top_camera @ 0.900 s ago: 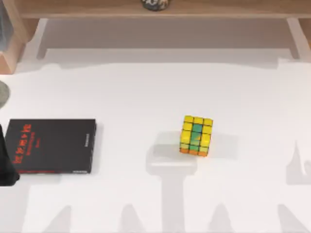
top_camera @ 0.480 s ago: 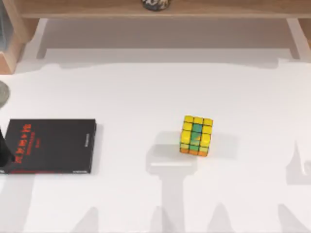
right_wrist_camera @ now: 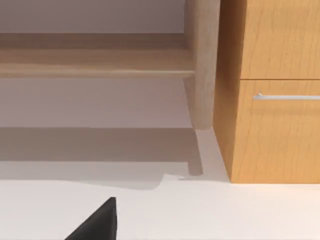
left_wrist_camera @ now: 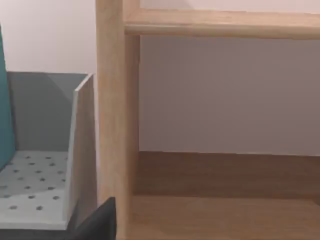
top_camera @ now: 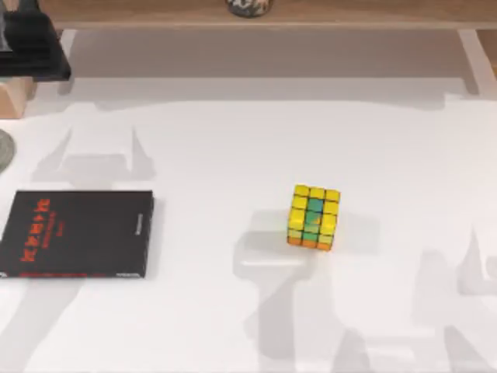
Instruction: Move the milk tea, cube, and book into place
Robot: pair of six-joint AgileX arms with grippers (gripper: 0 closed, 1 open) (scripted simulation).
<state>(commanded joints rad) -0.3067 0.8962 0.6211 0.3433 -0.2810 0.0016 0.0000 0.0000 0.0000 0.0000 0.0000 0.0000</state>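
The cube (top_camera: 314, 217), mostly yellow with a green stripe and an orange side, stands on the white table right of centre, with no gripper near it. My left gripper (top_camera: 31, 45) hovers at the far left corner, over the wooden shelf's end. In the left wrist view a teal-blue object (left_wrist_camera: 4, 100) stands upright in a grey perforated rack (left_wrist_camera: 35, 195), beside a wooden post (left_wrist_camera: 112, 100). A black part of my right gripper (right_wrist_camera: 97, 222) shows low over the table, facing the shelf. The milk tea is out of view.
A black book with red lettering (top_camera: 78, 233) lies flat at the table's left. A wooden shelf (top_camera: 256, 19) runs along the back with a dark round object (top_camera: 248, 6) on it. A wooden drawer unit (right_wrist_camera: 277, 90) stands by the shelf leg.
My left arm has left the table's left edge beside the black book and travelled to the far left corner by the shelf. The cube and the black book have stayed put.
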